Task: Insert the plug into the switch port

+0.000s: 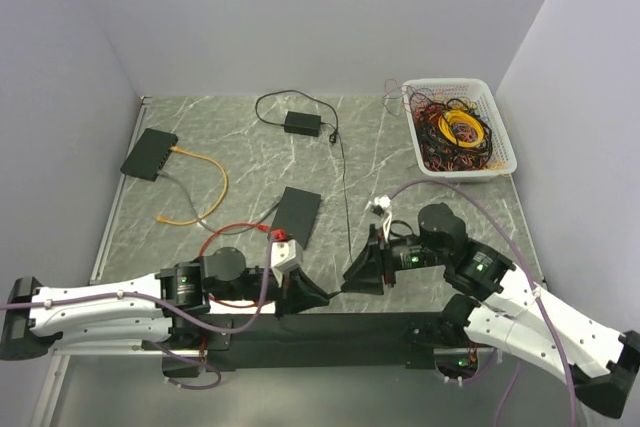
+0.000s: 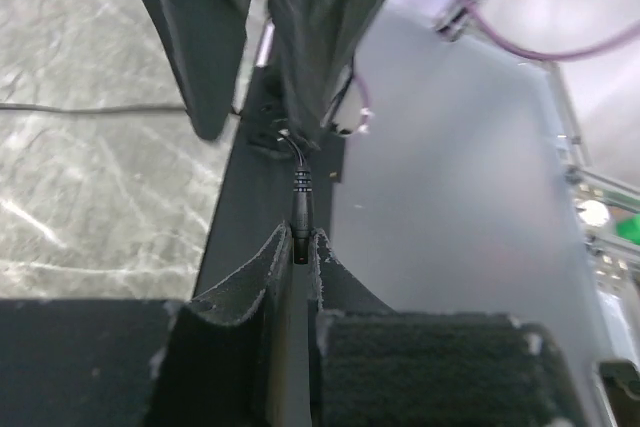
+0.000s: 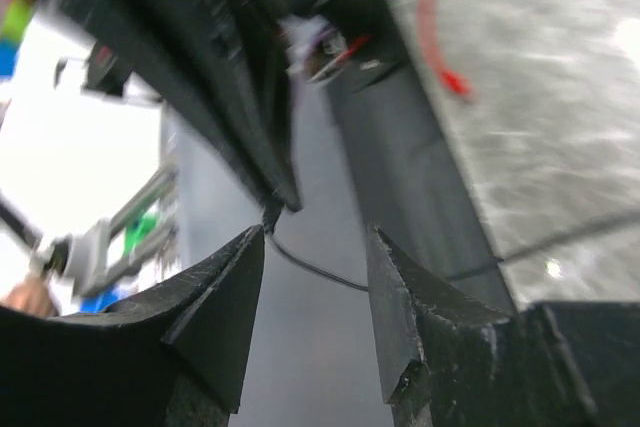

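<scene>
So the left gripper (image 2: 298,247) has the plug (image 2: 300,209) pinched tight right at its fingertips. The jaws are closed all the way down on the plug's black barrel, which pokes straight out past the pads with its thin cable (image 2: 293,150) bending off the far end. In the overhead shot that gripper (image 1: 300,295) sits on the near side of the flat black box (image 1: 297,210) in the middle of the table (image 1: 420,237), over the dark strip at the table's near edge.

The right gripper (image 3: 315,242) is partway open with nothing clamped. The cable (image 3: 310,265) just crosses the gap between its fingers, close to the left pad. From above it (image 1: 362,275) is near and to the right of the box, tips pointing at the left gripper, the two close together.

The cable (image 1: 345,207) runs up past the box's right side to the power adapter (image 1: 302,123), which lies beyond the box toward the back wall. The switch (image 1: 148,154) is well off to the box's left and farther back, with a yellow cable (image 1: 205,182) in it. A red cable (image 1: 235,230) lies just left of the box. A white basket (image 1: 505,142) of tangled wires sits far right and behind it.
</scene>
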Tool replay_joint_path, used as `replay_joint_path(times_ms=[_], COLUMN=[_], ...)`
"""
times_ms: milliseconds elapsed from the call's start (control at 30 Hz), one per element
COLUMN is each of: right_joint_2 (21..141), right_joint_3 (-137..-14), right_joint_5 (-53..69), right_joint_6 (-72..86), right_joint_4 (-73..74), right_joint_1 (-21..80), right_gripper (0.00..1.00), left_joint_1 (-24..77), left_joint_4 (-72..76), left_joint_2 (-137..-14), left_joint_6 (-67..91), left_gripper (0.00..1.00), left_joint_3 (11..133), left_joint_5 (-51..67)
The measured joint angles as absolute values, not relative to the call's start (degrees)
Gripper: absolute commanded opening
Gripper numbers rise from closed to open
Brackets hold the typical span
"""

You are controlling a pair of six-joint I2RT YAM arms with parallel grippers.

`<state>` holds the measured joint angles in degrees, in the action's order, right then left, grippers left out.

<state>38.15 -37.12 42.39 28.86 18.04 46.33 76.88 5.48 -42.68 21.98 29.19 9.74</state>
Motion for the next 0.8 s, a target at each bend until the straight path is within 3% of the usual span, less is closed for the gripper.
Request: replay_joint_path(times_ms=[267, 633, 800], right_joint_2=[41.1, 42.7, 43.7], right_joint_3=[-36.3, -36.3, -36.3], right_joint_5=[43.4, 42.6, 41.6], right_joint_6=[29.3, 29.5, 29.6], right_joint_4=[8.2, 6.3, 6.2], right_joint_1=[55.8, 57.1, 57.5], right_gripper=[0.51, 0.44, 0.35], left_joint_1=[76.9, 76.9, 76.9], left_joint_4=[4.7, 3.5, 3.4], left_joint_2=[-39.5, -41.0, -39.7], left_joint_6=[22.4, 23.4, 23.4], left_gripper=[0.01, 0.01, 0.01], left_joint_3=[29.2, 29.2, 29.2], left_joint_5=[12.3, 11.9, 11.7])
